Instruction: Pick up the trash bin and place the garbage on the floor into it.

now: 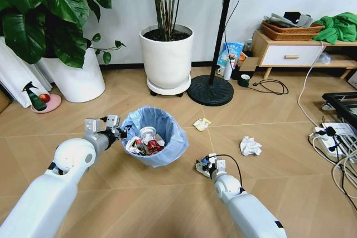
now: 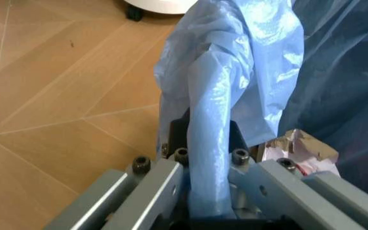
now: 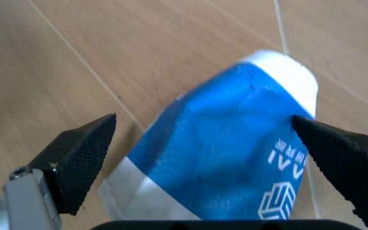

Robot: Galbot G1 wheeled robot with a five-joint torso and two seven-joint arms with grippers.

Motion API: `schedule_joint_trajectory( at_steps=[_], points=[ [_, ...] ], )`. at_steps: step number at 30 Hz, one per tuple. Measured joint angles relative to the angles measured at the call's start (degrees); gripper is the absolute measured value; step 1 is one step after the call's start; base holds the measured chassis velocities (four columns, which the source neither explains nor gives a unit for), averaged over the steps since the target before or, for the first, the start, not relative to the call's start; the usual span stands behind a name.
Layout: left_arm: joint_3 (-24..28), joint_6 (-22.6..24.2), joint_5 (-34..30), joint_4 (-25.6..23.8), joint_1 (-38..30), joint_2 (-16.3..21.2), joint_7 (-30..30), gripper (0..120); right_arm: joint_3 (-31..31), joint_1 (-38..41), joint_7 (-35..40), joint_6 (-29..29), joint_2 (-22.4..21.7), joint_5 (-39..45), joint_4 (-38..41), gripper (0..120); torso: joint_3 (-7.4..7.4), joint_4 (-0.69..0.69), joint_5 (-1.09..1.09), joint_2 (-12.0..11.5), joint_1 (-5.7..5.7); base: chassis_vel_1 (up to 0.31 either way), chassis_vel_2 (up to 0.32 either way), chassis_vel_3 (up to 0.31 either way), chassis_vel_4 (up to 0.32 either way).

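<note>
The trash bin (image 1: pixel 154 137) was held up off the wooden floor (image 1: pixel 268 193) in front of the robot, its crinkled light-blue bag (image 2: pixel 235 72) folded over the rim and several pieces of litter already inside — a white lid (image 1: pixel 148 133) and a red wrapper (image 1: pixel 153 146) among them. The left pincer (image 1: pixel 118 132) was at the bin's left rim, clamped on the rim with the bag pinched between its jaws, as the left wrist view made plain. The right pincer (image 1: pixel 205 165) was down at the floor just right of the bin, its jaws apart on either side of a crushed blue-and-white cup (image 3: pixel 235 153) — one black pad (image 3: pixel 85 160) stood clear of the cup, the other close against its edge. A yellowish wrapper (image 1: pixel 202 124) lay on the floor beyond the bin's right side, and a crumpled white paper ball (image 1: pixel 250 146) lay farther right, well apart from both pincers.
</note>
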Motion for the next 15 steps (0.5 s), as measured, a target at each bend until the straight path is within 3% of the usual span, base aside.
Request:
schedule_joint_trajectory(
  at_steps=[4, 15],
  points=[
    [0.12, 0.00, 0.08, 0.18, -0.11, -0.22, 0.05, 0, -0.06, 0.31, -0.12, -0.48, 0.49, 0.01, -1.48, 99, 0.00, -0.01, 0.00, 0.00, 0.00, 0.000, 0.000, 0.000, 0.000],
    [0.35, 0.00, 0.22, 0.52, -0.43, -0.72, 0.21, 0, 0.40, 0.35, -0.24, -0.08, 1.05, -0.27, -2.94, 71, -0.01, -0.01, -0.01, 0.01, 0.00, 0.000, 0.000, 0.000, 0.000]
  ],
)
